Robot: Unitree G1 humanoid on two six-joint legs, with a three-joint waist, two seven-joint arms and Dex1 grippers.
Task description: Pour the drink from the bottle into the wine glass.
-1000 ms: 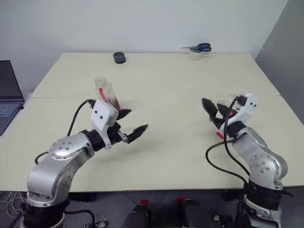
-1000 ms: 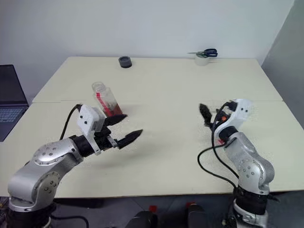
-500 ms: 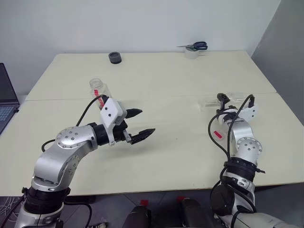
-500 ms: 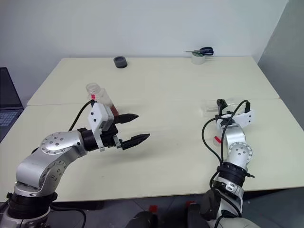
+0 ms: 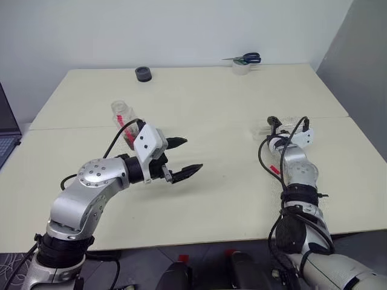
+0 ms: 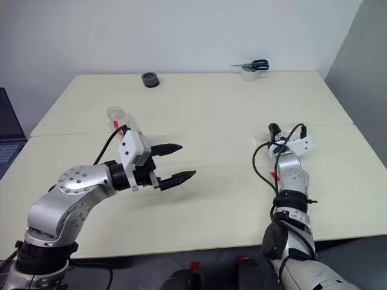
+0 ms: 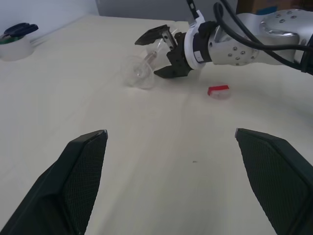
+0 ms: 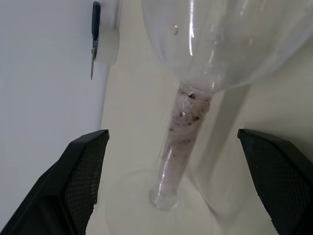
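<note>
On the cream tabletop (image 5: 211, 96) the left tool (image 5: 181, 158) hangs with fingers spread wide, empty, just in front of the bottle (image 5: 123, 118) standing at the left. The right tool (image 7: 159, 49), fingers apart, flanks the stem of the wine glass (image 7: 139, 72) lying on its side at the right; a red-and-white cap (image 7: 218, 90) lies near.

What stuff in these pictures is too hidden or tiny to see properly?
- Bottle: head views, its lower half sits behind the left pincer; how much drink is inside cannot be told.
- Wine glass: lying on its side; the right wrist view cuts off its bowl.
- Small red thing on the table: too small to identify.
</note>
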